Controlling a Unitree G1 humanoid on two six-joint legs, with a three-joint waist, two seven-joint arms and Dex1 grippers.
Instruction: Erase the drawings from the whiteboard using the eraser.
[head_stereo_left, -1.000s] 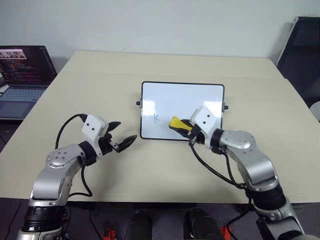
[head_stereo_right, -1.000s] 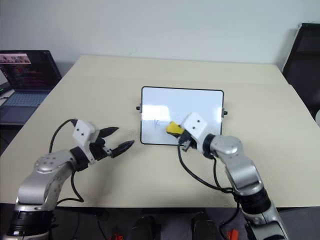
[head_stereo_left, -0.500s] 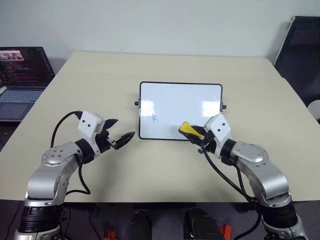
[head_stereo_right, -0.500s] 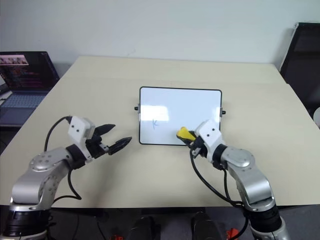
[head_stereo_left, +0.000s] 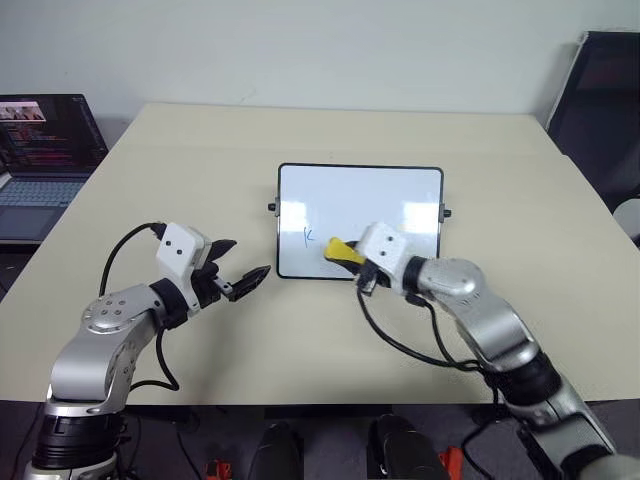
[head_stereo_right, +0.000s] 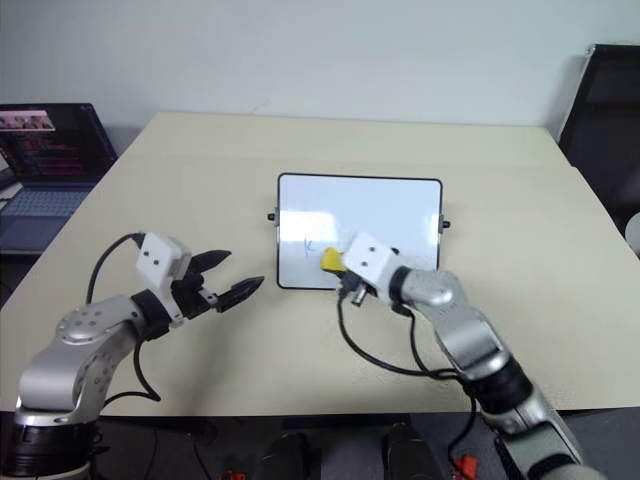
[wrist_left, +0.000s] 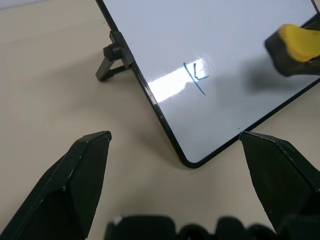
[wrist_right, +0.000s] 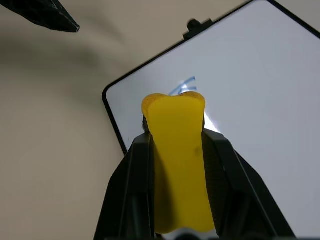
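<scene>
1. While the table (head_stereo_left: 200, 150) carries everything, the board (head_stereo_left: 360, 190) stands propped at its centre, tilted back on small side stands, with a laptop (head_stereo_left: 45, 150) far off to the left.
2. Right arm now! Half a second ago it sat at the board's near right corner; it has swung left across the lower part of the board, and the right gripper (head_stereo_left: 352, 258) is clenched on the eraser (head_stereo_left: 340, 249).
3. Left gripper (head_stereo_left: 240, 268) hasn't budged: it hovers near the board's near left corner, apart from it, jaws spread wide and empty.
4. That yellow eraser is pressed or nearly pressed to the white surface, just right of the mark. I cannot tell if it truly touches.
5. One blue K-like mark (wrist_left: 196, 76) is all that shows, low on the left of the board; the right side looks clean.
6. My read: the sweep is closing on the last drawing, so the job looks nearly finished. One more pass leftward should take it.
</scene>
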